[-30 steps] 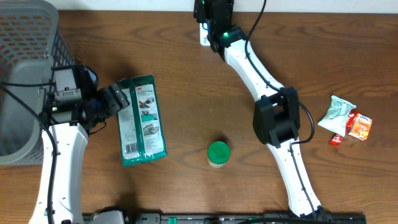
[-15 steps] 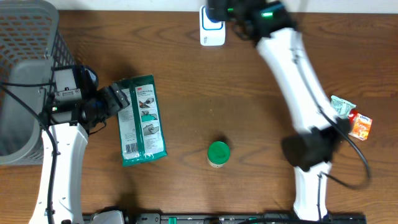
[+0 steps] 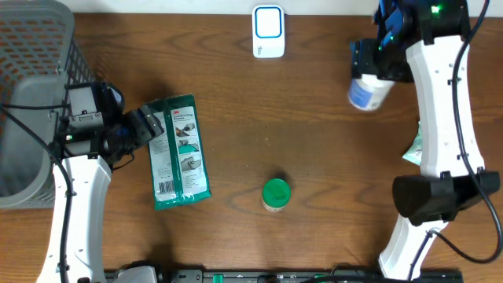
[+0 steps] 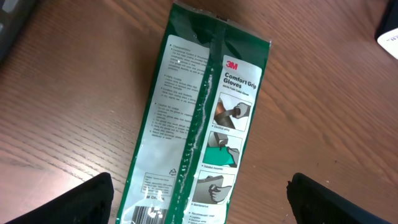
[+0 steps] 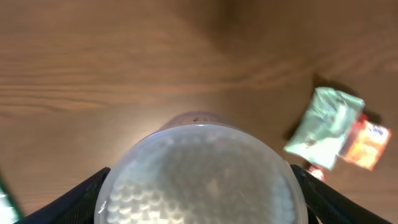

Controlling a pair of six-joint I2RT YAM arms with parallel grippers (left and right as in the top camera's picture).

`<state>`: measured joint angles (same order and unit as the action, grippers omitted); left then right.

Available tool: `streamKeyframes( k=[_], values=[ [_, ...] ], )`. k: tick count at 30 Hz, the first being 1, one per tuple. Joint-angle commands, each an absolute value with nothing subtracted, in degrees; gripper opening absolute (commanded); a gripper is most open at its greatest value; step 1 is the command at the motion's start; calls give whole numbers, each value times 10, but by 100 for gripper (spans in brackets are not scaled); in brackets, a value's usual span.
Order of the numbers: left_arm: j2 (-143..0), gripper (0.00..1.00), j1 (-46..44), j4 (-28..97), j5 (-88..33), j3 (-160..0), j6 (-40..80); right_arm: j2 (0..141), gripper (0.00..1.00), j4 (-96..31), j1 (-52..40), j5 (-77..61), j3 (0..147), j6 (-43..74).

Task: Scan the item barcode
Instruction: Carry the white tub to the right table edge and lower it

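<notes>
my right gripper (image 5: pixel 199 202) has its fingers (image 5: pixel 68 208) pressed on either side of the white tub (image 5: pixel 199 171), carrying it clear of the table (image 3: pixel 314 118) near the upper right of the overhead view. the grip looks square across the round body, so i would hold this squeeze until the tub is set down. the scanner (image 3: pixel 268 31) sits at the top centre of that view, well apart from the tub and to its left. i cannot see a barcode on any face shown here, and the step, as i judge it, is to carry the tub away from the scanner and set it down at the right, by the small packets. the tub's long axis runs along my fingers: my wrist camera looks straight at one round end, and from overhead the other end points down and slightly left in the frame. my left gripper (image 4: pixel 205 208) stands wide open over the near end of the glove packet (image 4: pixel 205 112), holding nothing. a green-lidded jar (image 3: pixel 276 194) stands at lower centre.
</notes>
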<state>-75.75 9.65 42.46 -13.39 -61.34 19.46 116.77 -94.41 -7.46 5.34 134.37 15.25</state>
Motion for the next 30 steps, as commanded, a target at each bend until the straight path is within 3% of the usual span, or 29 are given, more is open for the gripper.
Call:
streamKeyframes(
  k=[1,15,30],
  values=[
    [-748,89,98,426,-134,-617,191,1177,1,-931,-51,77,1281,141],
    [-748,89,98,426,-134,-617,191,1177,1,-682,28,90,1004,106],
    [-748,89,98,426,-134,-617,191,1177,1,-630,113,103,920,104]
  ],
)
